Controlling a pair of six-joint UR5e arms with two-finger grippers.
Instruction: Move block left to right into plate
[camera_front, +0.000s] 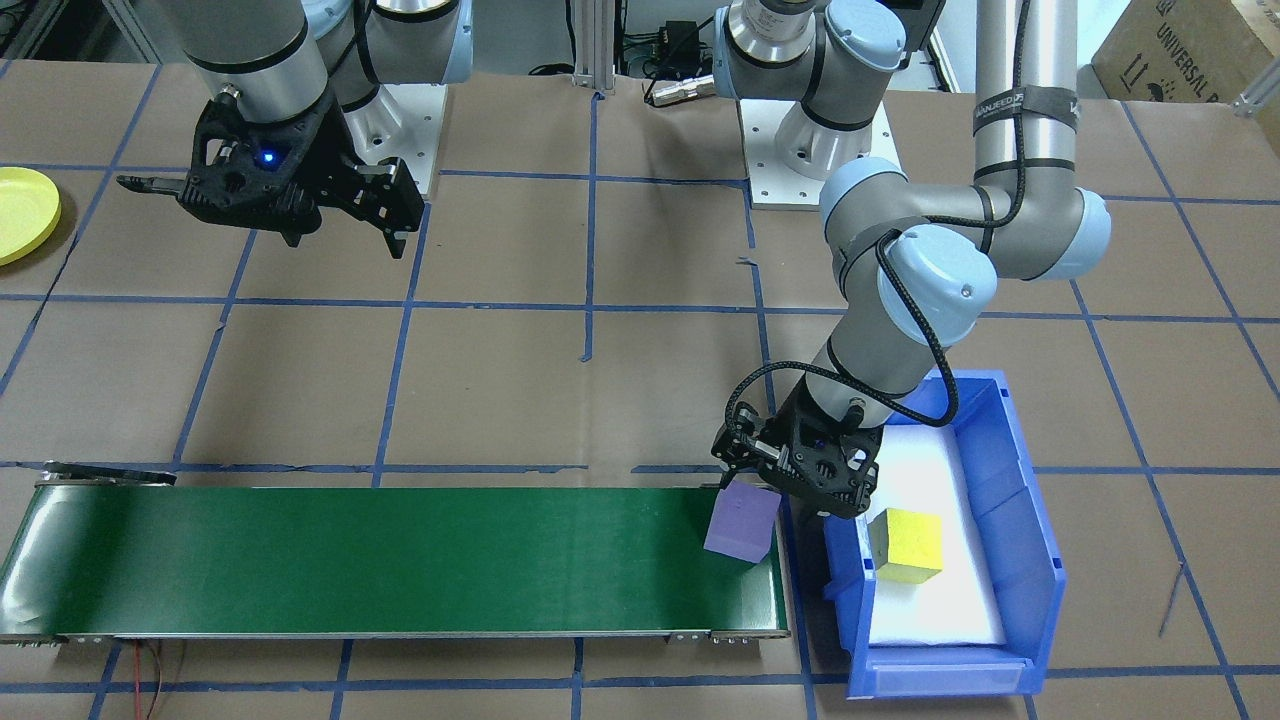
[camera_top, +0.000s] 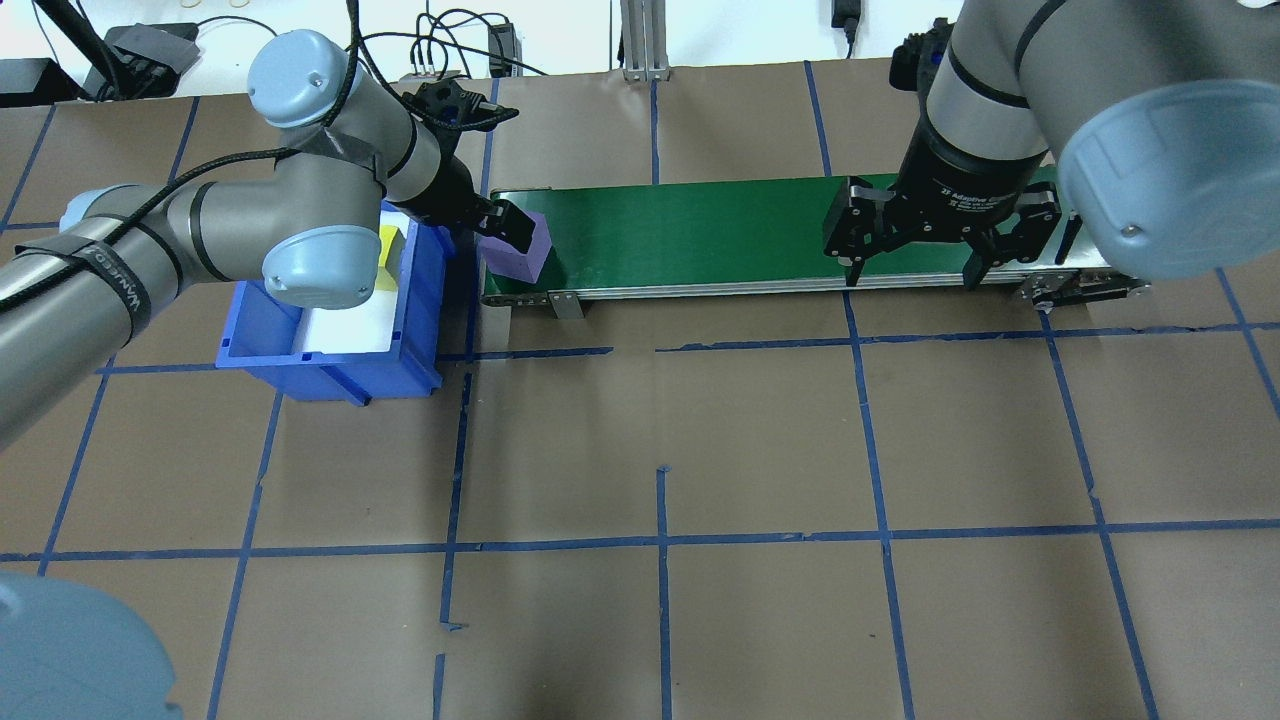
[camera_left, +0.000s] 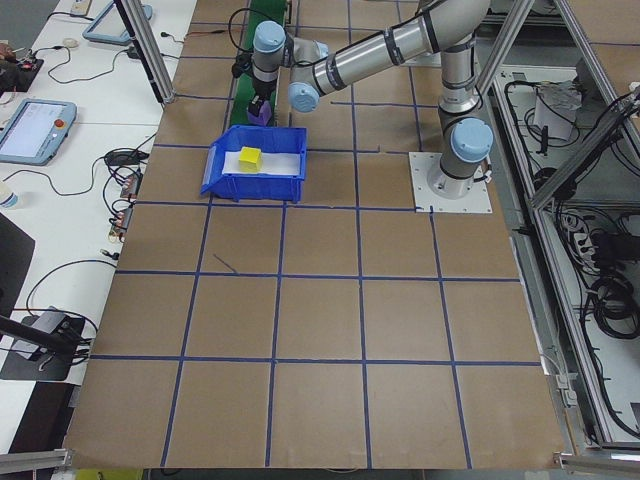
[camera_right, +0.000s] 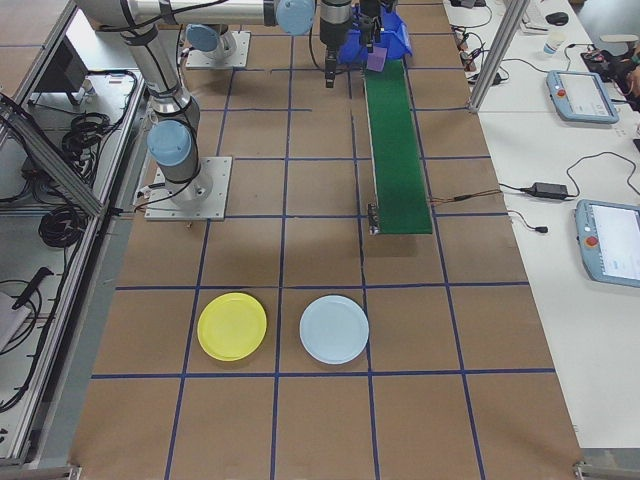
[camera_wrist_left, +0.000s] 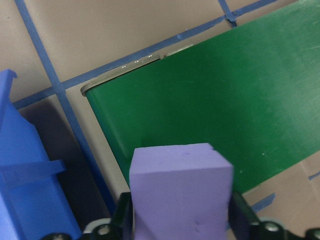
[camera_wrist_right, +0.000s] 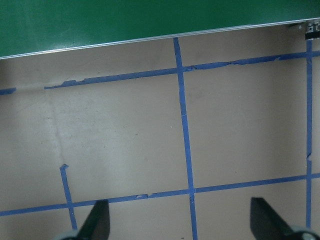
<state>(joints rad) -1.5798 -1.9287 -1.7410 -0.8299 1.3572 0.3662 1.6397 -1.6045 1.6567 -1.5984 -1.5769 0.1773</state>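
Currently the left gripper (camera_top: 505, 232) is clamped on the purple foam cube (camera_top: 520, 248), its fingers (camera_wrist_left: 122, 220) pressed on two opposite faces, at the left end of the long green conveyor belt (camera_top: 700, 235). From the front-facing view the cube sits at or just above the belt surface; whether it touches cannot be told.

Procedure for the step in hand, as judged from these views:
1. Lower the cube until its bottom face lies flat on the belt, inboard of the belt end, so that no edge overhangs.
2. Part the fingers only once the cube is supported; foam squeezed hard may spring or cling on release.
3. Retreat straight up, clear of the wall of the blue rectangular plastic bin (camera_top: 420, 300), which stands just beside the belt end at 9 o'clock in the overhead view.

The right gripper (camera_top: 915, 262) hangs with fingers spread wide and holds nothing, above the bare table beside the belt.

Containers:
- The blue bin has a white liner and holds one yellow foam cube (camera_front: 908, 545).
- The small round bright-yellow plastic plate (camera_right: 232, 326) is bare.
- The pale-blue round plate (camera_right: 334, 329), at 3 o'clock of the yellow plate in the right side view, is also bare.
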